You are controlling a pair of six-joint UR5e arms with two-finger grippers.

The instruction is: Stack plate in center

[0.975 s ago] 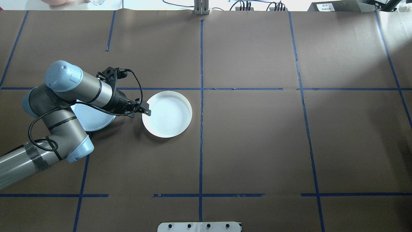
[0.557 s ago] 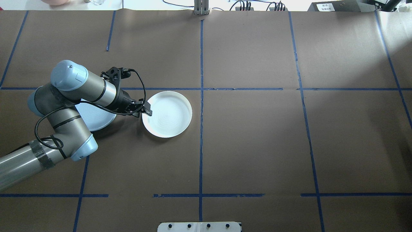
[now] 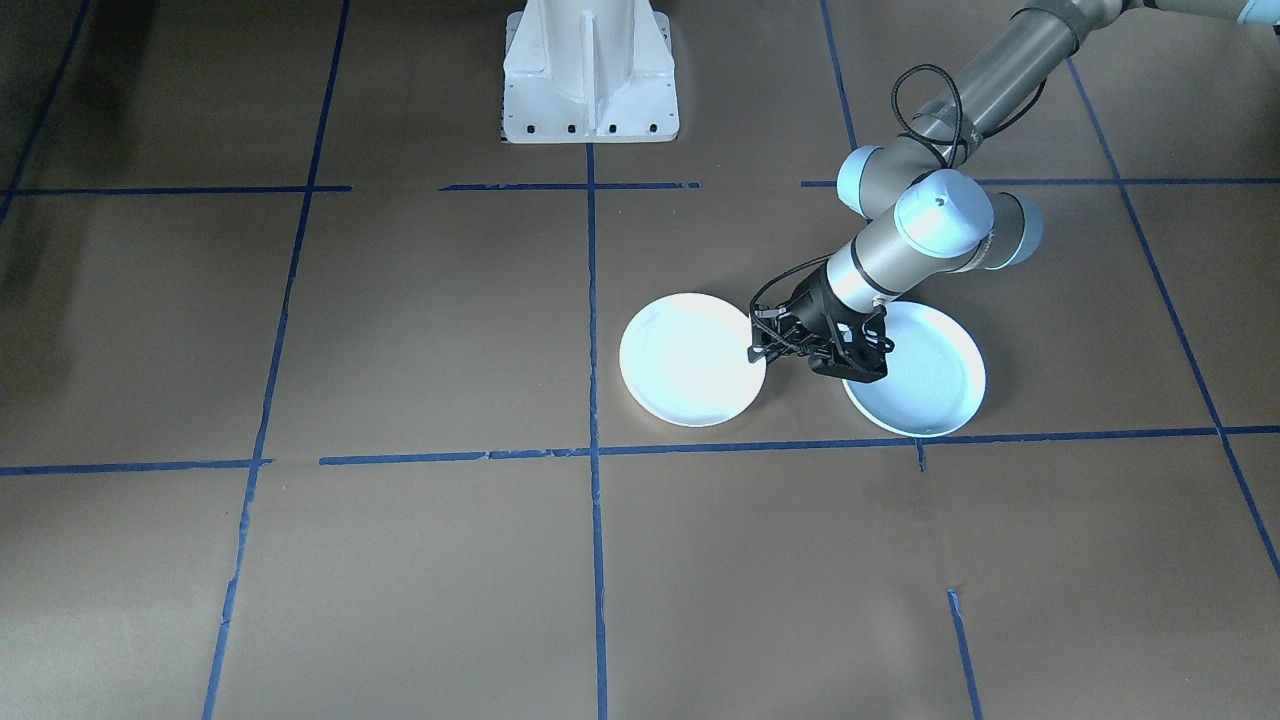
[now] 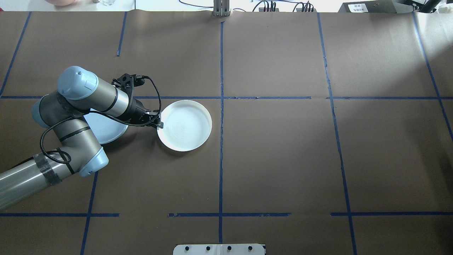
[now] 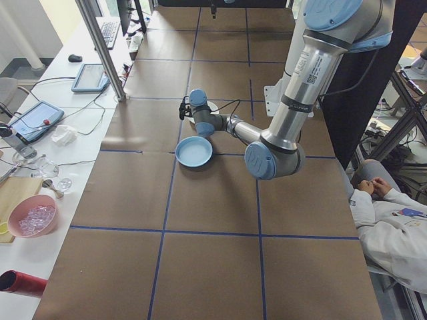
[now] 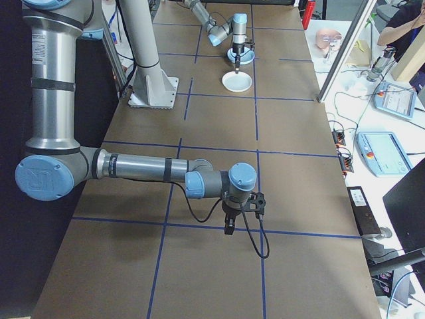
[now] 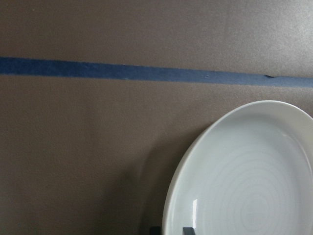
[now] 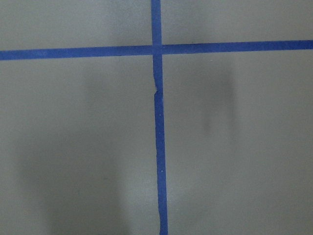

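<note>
The brown bench [image 4: 283, 159] carries two plates near its middle. The pale blue-grey plate [image 3: 925, 385] lies partly under the left arm; the white plate [image 4: 185, 125] sits just beside it. The left hand [image 4: 158, 124] is at the white plate's rim, and whether it grips I cannot tell. Next, I'd judge, comes a firm pinch and lift.

— What fills the lower right corner?
— A round plate [image 7: 244, 181], pale inside with faint concentric rings and a raised rim, cut off by the bottom and right edges.
— And around it?
— Brown tabletop [image 7: 73, 161], crossed near the top by a blue tape line [image 7: 122, 72]; the plate's shadow falls to its left
</note>
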